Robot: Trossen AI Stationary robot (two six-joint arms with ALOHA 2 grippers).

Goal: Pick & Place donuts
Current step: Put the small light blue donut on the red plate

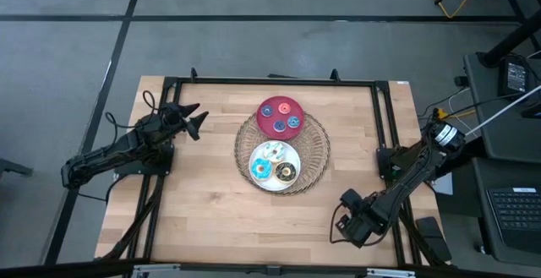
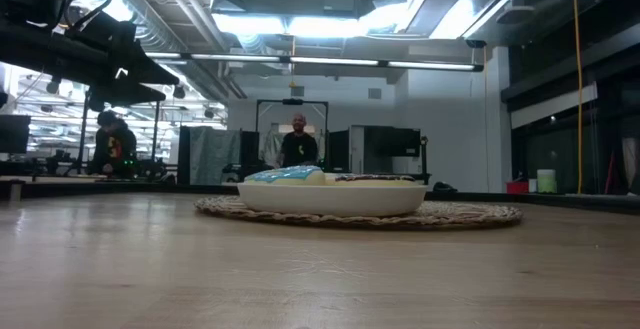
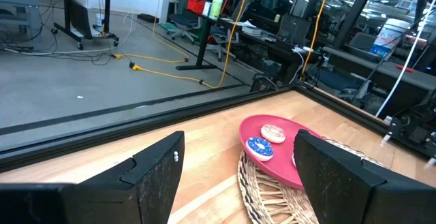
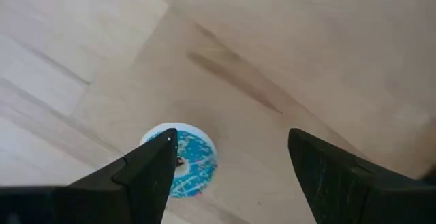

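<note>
Both arms are dark, jointed links; the right arm (image 1: 406,181) carries a white-and-orange collar with cables.

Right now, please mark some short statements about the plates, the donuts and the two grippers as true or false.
1. The red plate and the white plate both rest on the wicker tray. True.
2. The left gripper holds a donut. False: it is open and empty.
3. A blue donut lies on the bare table under the right gripper. True.
4. The white plate is empty. False: it carries donuts.
</note>
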